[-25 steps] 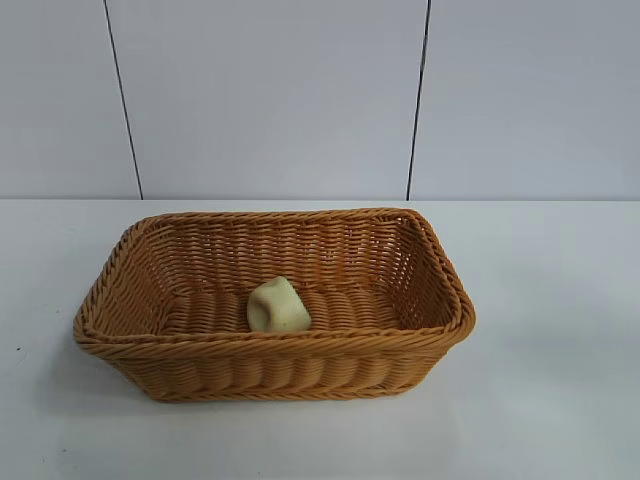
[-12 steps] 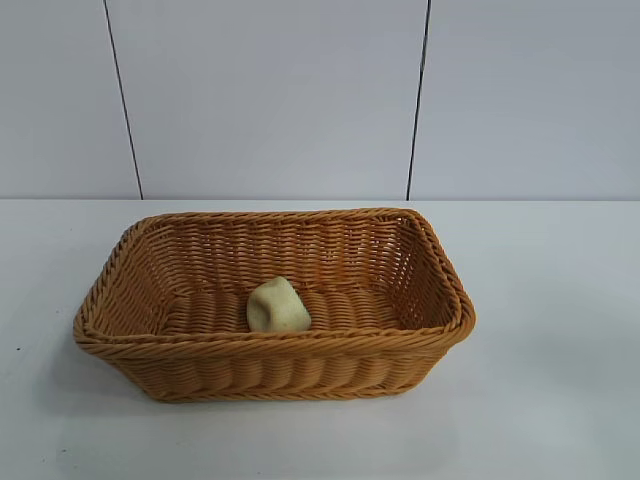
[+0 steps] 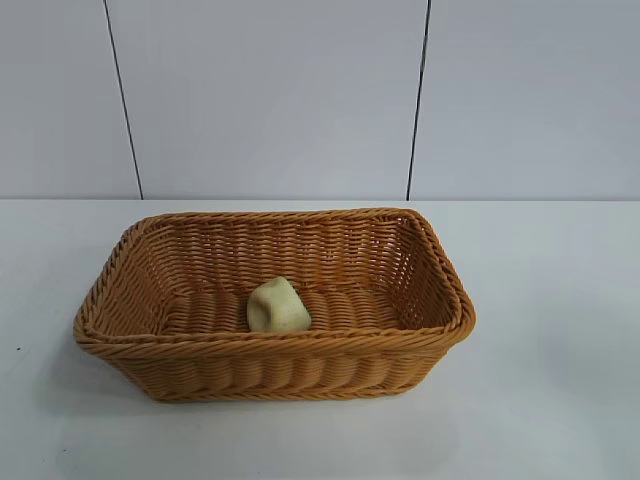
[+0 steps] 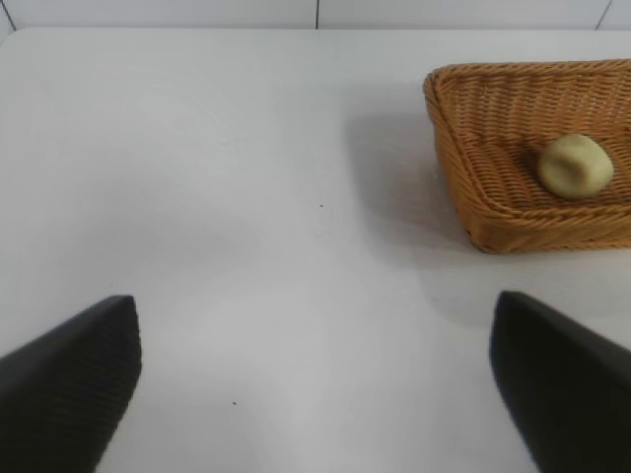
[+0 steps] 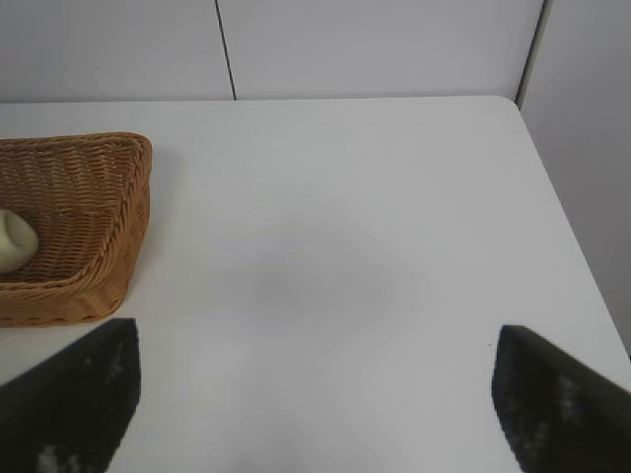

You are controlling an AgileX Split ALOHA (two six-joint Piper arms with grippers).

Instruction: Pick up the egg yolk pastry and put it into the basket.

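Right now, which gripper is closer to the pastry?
Left, probably, just barely. The left gripper hangs open off one end of the basket, the right gripper off the other; the pastry lies inside, slightly toward the left's end.

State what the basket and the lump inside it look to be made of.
Basket: woven wicker or rattan-like strands, orange-brown with a slight sheen, braided rim; possibly plastic imitation. Egg yolk pastry: pale yellow-cream, smooth matte, dimpled; looks like dough or a soft moulded replica, unclear which.
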